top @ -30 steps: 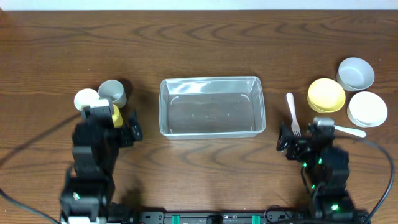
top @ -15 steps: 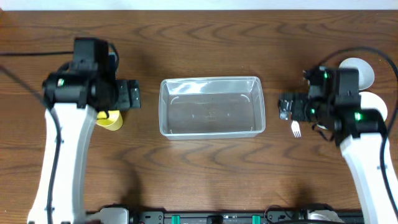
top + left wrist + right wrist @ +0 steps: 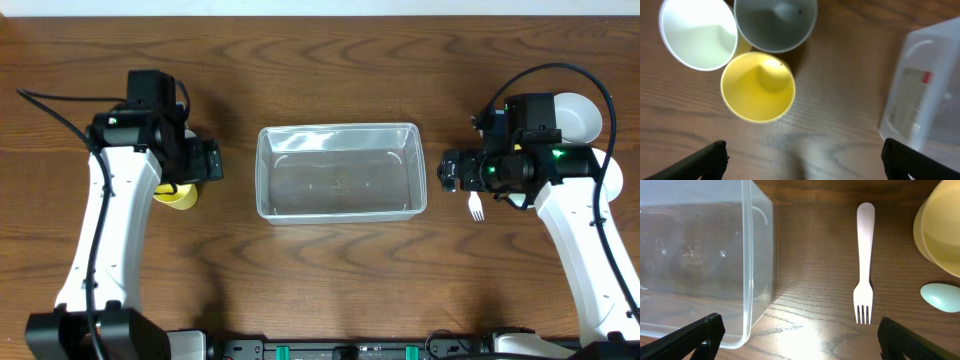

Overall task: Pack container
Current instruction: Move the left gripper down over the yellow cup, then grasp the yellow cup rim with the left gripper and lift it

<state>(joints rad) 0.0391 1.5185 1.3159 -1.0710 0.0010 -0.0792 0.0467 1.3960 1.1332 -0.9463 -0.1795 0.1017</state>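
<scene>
1. The dark wood-grain tabletop [image 3: 330,60] fills the overhead view. The container [image 3: 340,128] sits at its centre, upright, mouth up, with nothing inside.
2. Expect the tub to be light, thin-walled and springy, with slick clear sides, so it will probably skid if you nudge it. If you must hold it, pinch over the rim of a short wall, not the flat side.
3. At its 9 o'clock three cups stand close together: the yellow cup [image 3: 758,87], the white cup [image 3: 698,32] and the grey cup [image 3: 775,22]. Your left pincer [image 3: 802,150] hangs over them, jaws spread wide and empty.
4. At the tub's 3 o'clock lies a white fork [image 3: 864,262], tines toward 6 o'clock. Your right pincer [image 3: 799,325] hovers between the tub wall and the fork, also spread wide and holding nothing.
5. Farther out at 3 o'clock are a yellow bowl [image 3: 940,230] and a pale blue spoon [image 3: 940,297].
</scene>
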